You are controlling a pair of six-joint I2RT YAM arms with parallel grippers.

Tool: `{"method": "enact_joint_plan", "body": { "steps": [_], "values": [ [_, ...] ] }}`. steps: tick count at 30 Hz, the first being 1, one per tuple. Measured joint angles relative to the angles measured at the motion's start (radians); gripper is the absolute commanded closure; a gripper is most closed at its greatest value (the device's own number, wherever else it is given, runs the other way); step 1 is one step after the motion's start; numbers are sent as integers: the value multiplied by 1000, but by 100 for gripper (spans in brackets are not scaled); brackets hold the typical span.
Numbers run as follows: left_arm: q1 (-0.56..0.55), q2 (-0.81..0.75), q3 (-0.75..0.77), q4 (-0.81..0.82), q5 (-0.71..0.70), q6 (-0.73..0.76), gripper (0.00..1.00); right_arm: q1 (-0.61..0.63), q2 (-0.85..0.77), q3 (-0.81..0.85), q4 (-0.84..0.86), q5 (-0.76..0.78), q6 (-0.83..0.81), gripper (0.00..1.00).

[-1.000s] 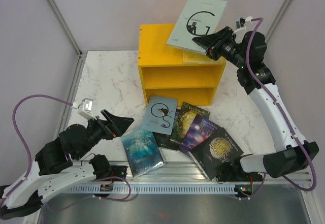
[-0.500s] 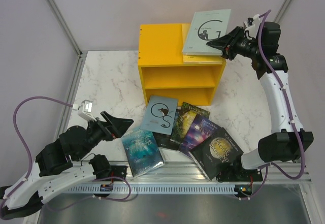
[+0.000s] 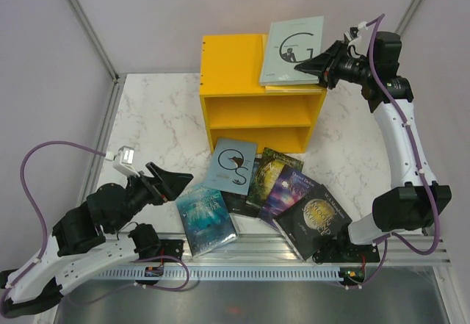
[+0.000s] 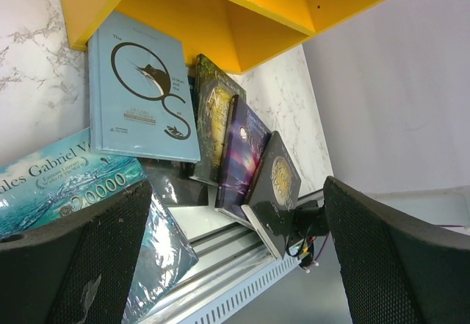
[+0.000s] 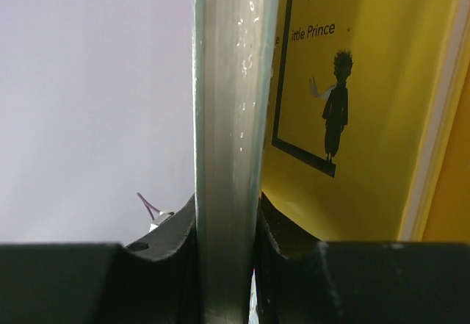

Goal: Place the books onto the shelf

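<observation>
One grey book (image 3: 292, 41) with a big G is pinched by its edge in the right pincer (image 3: 323, 65), up over the top of the yellow shelf (image 3: 231, 63). Just under the pincer, a yellow book (image 5: 345, 118) lies flat on the shelf top (I cannot tell if the two books touch).

The step in hand, I think, is putting the grey book down. Next the pincer should go lower, lay it flat, then let go. The yellow book is in the way, so the grey one could slide off it.

The left pincer (image 3: 172, 181) is spread wide and holds nothing, well above the table (image 3: 161, 111). Just in front of it lies an ocean book (image 3: 205, 217). A pale blue book (image 3: 231, 164) lies past that, and dark books (image 3: 290, 190) lie off to the pincer's right.
</observation>
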Motion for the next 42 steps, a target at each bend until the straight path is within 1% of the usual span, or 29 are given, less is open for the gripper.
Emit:
{"method": "enact_joint_plan", "body": {
  "steps": [1,3,4,6,7,9,10,11,13,15,17,22,27,31,36,39,42],
  "values": [
    [0,-5,-1,0,0,0,0,-1,2,0,0,-8,-2,80],
    [0,-16,-2,0,0,0,0,-9,2,-3,0,-18,-4,64],
    [0,-22,-2,0,0,0,0,-16,2,-6,0,-27,-6,52],
    [0,-32,-2,0,0,0,0,-35,2,-8,3,-32,-26,42],
    [0,-36,-2,0,0,0,0,-45,2,-14,4,-33,-32,32],
    [0,-40,-3,0,-1,0,0,-60,0,-14,21,-49,-27,27],
    [0,-40,-3,0,-1,0,0,-67,-8,-14,26,-45,-31,18],
    [0,-40,-3,0,-1,0,0,-72,-14,-15,27,-45,-34,16],
    [0,-40,-5,-1,-1,0,0,-79,-24,-14,34,-48,-40,2],
    [0,-40,-6,-1,-1,0,0,-85,-34,-14,37,-50,-55,2],
    [-2,-40,-6,-1,-1,0,0,-92,-40,-8,7,-34,-99,2],
    [-2,-40,-6,-1,-1,0,0,-111,-45,68,-149,55,-266,2],
    [-2,-40,-6,-2,-1,0,0,-140,-63,80,-273,166,-389,2],
    [-2,-34,-6,-2,-1,-1,0,-159,-63,85,-340,235,-430,3],
    [-2,-16,-10,-2,0,-1,0,-166,-74,108,-364,294,-447,4],
    [-2,21,-20,1,0,-1,0,-167,-131,99,-382,375,-462,2],
    [-2,89,-54,22,3,0,0,-170,-281,18,-377,467,-474,3]
  ]
}}
